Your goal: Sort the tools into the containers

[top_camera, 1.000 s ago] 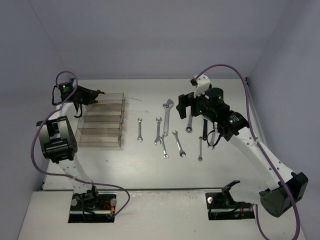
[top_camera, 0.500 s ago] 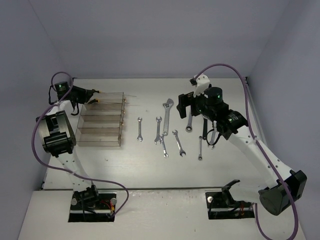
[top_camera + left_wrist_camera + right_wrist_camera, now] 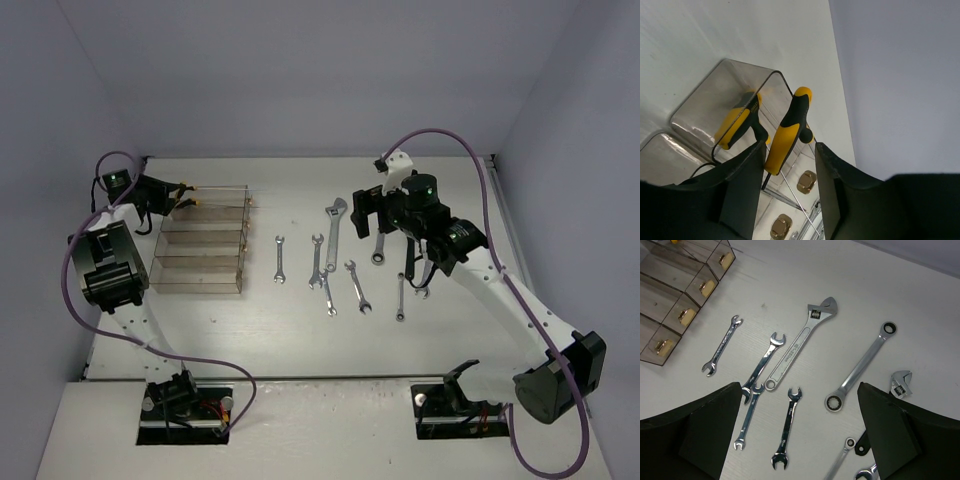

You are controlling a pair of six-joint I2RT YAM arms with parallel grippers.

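The step in hand looks like the drop-off of a thin rod into the containers point(image 3: 195, 270): the left jaws hang over the end bin point(image 3: 705, 100), the one farthest from the arms' bases, and the yellow-black handled rod point(image 3: 787, 130) lies between them, its shaft lengthwise over that bin. A second yellow-black rod point(image 3: 737, 125) already rests inside the same bin, just beside the first. The left jaws stand part open, the gap between the black fingers point(image 3: 740, 180) wider than the handle. Daylight shows on one side of the handle, so they appear to have let go, though whether the other finger brushes the handle cannot be told. The silver wrenches, among them an adjustable wrench point(image 3: 800, 342) and a ring-ended ratchet wrench point(image 3: 860, 365), lie spread on the table point(image 3: 300, 340), well apart from the containers on the side where the right arm works. None sits in a bin yet, so most of the sorting seems undone. The right jaws are spread wide above those wrenches, holding and touching nothing. The next move likely calls for the left arm to lift clear of the bin, and for the right jaws to come down squarely across one wrench shank.
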